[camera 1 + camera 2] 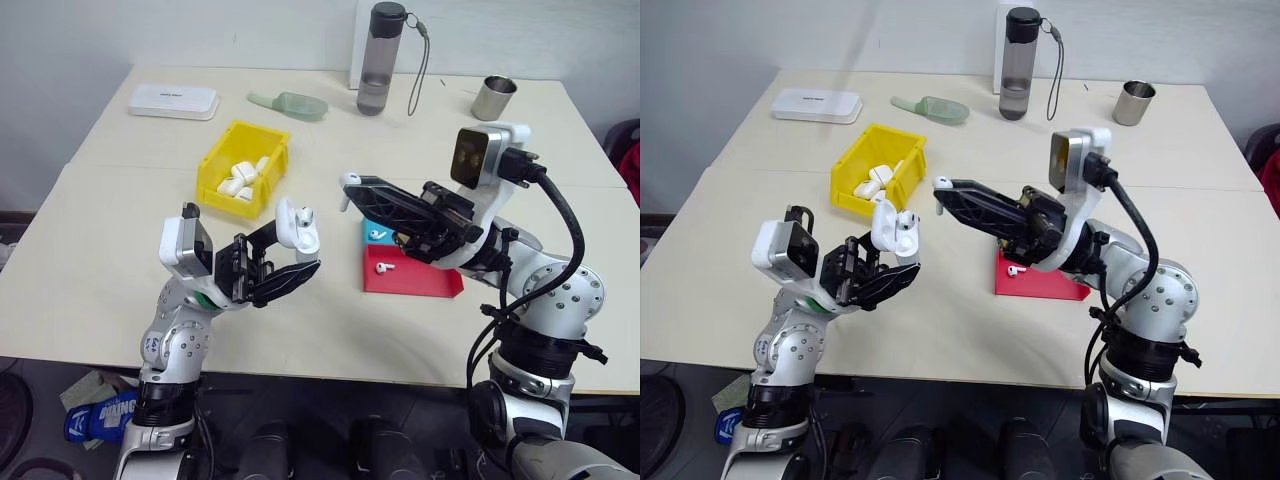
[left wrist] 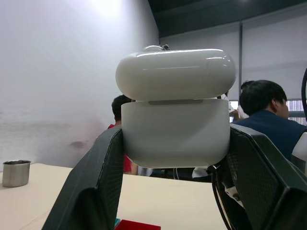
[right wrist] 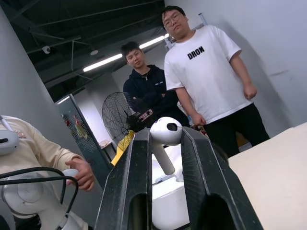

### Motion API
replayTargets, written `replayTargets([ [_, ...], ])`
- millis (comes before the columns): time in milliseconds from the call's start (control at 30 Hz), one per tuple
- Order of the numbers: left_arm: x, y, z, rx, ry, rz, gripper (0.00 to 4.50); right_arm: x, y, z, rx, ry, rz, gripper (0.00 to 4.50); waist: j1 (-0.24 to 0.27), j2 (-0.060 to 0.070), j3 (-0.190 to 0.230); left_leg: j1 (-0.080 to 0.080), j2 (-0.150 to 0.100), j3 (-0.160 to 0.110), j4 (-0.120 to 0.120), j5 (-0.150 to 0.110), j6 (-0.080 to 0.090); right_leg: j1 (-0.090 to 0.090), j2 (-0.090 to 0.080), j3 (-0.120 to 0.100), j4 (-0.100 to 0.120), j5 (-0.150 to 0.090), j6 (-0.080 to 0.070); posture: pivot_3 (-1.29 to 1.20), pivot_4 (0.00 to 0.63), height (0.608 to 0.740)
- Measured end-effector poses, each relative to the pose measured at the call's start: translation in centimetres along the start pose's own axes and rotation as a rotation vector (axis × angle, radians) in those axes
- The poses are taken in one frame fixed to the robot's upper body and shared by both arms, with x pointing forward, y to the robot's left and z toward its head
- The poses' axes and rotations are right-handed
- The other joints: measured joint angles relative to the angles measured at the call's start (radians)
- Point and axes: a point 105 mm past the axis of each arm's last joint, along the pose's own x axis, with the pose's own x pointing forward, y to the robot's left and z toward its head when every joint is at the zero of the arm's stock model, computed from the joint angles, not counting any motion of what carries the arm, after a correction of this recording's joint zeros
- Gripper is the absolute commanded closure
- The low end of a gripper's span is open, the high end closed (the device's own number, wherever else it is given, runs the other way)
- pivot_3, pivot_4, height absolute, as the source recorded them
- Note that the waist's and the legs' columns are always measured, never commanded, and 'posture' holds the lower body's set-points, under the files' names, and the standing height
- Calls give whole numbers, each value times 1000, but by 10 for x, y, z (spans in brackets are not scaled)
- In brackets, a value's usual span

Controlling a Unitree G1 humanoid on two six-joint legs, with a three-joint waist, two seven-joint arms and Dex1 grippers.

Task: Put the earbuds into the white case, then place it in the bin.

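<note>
While raised above the beige tabletop [image 1: 90, 260], holds the small glossy white rounded charging case [image 1: 298, 229] in the left gripper [image 1: 283, 262], black fingers closed on the case body, hinged lid tipped wide open. Seen from the head cameras, sits near the table's front edge, apart from the bright yellow plastic open-top bin [image 1: 243, 170], which lies farther back and holds several white pieces. From the left wrist camera, shows the case [image 2: 175, 108] filling the gap between both fingers [image 2: 93, 187], lid wide open, with seated people beyond and a steel cup [image 2: 15, 173] on the table.

Facing it, carries a tiny glossy white earbud [image 1: 346, 186] with a short stem at the tip of the right gripper [image 1: 350, 190], jaws pinched on it, well apart from the case. From the right wrist camera, shows that earbud [image 3: 165, 136] clamped between the two fingers [image 3: 129, 187], rounded head up, and standing onlookers behind.

On the shallow red tray [image 1: 410, 275] rests another earbud [image 1: 383, 268]; possibly one more on the blue tray [image 1: 375, 235], largely hidden by the arm.
</note>
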Motion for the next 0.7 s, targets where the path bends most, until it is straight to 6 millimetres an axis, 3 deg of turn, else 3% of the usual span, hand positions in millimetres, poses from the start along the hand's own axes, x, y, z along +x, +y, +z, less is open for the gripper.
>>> replayTargets([
  [467, 3, 1, -8, -2, 13, 0, 1744, 7, 3, -27, 27, 97, 15, 4060, 0, 0, 0, 0, 0, 0, 0, 0, 0, 0, 0, 1, -1, 0, 0, 0, 150, 740],
  [700, 4, 1, -9, -1, 18, 4, 1744, 8, 0, -27, -16, 103, 3, 4060, 0, 0, 0, 0, 0, 0, 0, 0, 0, 0, 0, 1, -1, 0, 0, 0, 150, 740],
])
